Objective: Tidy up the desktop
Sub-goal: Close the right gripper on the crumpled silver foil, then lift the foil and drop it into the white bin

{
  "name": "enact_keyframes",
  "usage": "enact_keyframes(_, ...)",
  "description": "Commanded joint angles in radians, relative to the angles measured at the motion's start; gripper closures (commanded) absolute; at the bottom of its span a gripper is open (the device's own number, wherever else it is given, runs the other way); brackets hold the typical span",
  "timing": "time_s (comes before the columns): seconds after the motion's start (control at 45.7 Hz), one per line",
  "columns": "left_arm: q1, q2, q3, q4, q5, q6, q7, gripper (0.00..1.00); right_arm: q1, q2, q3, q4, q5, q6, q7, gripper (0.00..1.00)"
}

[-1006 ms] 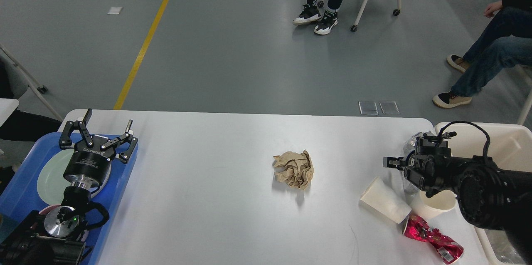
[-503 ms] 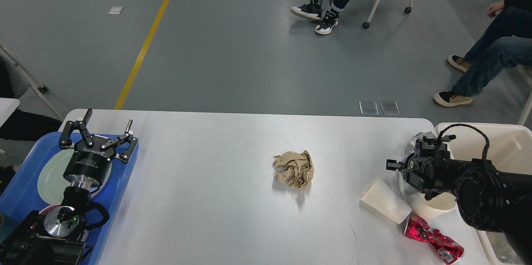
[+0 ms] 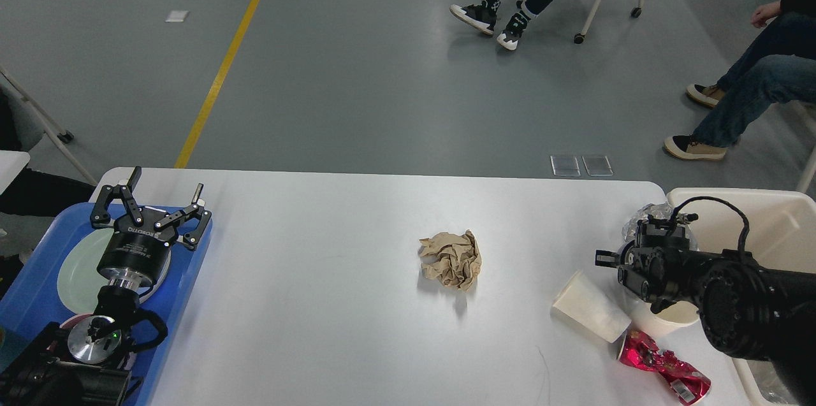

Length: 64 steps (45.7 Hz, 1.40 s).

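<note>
The white, smooth, faintly glossy table (image 3: 331,304) with rounded corners fills the lower part of the head view. Near its middle lies a crumpled ball of brown paper (image 3: 451,259), creased and matte, well apart from everything else. Toward the right edge, a white paper cup (image 3: 590,306) lies on its side, just beside a second white cup (image 3: 663,319) that stands upright and is partly hidden by the right arm. In front of them lies a crushed red foil wrapper (image 3: 663,368), shiny and wrinkled. A crinkled clear plastic piece (image 3: 641,222) shows behind the right end effector (image 3: 605,259), which is seen dark and nearly end-on over the cups, so whether it is open or closed cannot be told. A beige plastic bin (image 3: 771,221) stands off the table's right side.

At the left edge sits a blue plastic tray (image 3: 185,278) holding a pale green round plate (image 3: 75,275). The left end effector (image 3: 162,199) hangs above the tray's far end, its two black fingers spread wide and holding nothing.

Beyond the table is grey floor with a yellow line (image 3: 226,62) and seated people's legs (image 3: 743,90).
</note>
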Motion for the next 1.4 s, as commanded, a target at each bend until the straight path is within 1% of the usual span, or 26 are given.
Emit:
enact_keyframes(0.0, 0.000, 0.000, 0.000, 0.000, 0.000, 0.000, 0.000, 0.04, 0.000, 0.001, 0.001, 0.002, 0.000, -0.001, 0.001, 1.00)
enact_keyframes(0.416, 0.000, 0.000, 0.000, -0.001, 0.000, 0.000, 0.000, 0.04, 0.075, -0.008, 0.005, 0.013, 0.000, 0.013, 0.001, 1.00)
enact_keyframes(0.7, 0.000, 0.000, 0.000, 0.000, 0.000, 0.000, 0.000, 0.04, 0.184, -0.042, 0.005, 0.134, -0.001, 0.021, -0.010, 1.00)
enact_keyframes(0.809, 0.000, 0.000, 0.000, -0.001, 0.000, 0.000, 0.000, 0.04, 0.273, -0.060, 0.010, 0.238, 0.000, 0.030, -0.019, 1.00)
enact_keyframes(0.897, 0.000, 0.000, 0.000, -0.001, 0.000, 0.000, 0.000, 0.04, 0.359, -0.098, 0.019, 0.346, 0.002, 0.048, -0.022, 1.00)
enact_keyframes(1.028, 0.000, 0.000, 0.000, 0.000, 0.000, 0.000, 0.000, 0.04, 0.523, -0.150, 0.015, 0.517, 0.028, 0.094, -0.024, 1.00)
enact_keyframes(1.115, 0.000, 0.000, 0.002, 0.000, 0.000, 0.000, 0.000, 0.04, 0.651, -0.184, -0.004, 0.625, 0.074, 0.151, -0.024, 1.00)
enact_keyframes(1.203, 0.000, 0.000, 0.000, -0.001, 0.000, 0.000, 0.000, 0.04, 0.779, -0.216, -0.010, 0.709, 0.088, 0.232, -0.024, 1.00)
enact_keyframes(1.29, 0.000, 0.000, 0.000, 0.000, 0.000, 0.000, 0.000, 0.04, 0.903, -0.220, -0.038, 0.786, 0.091, 0.314, -0.024, 1.00)
enact_keyframes(1.378, 0.000, 0.000, 0.000, 0.000, 0.000, 0.000, 0.000, 0.04, 1.047, -0.218, -0.087, 0.875, 0.092, 0.357, -0.026, 1.00)
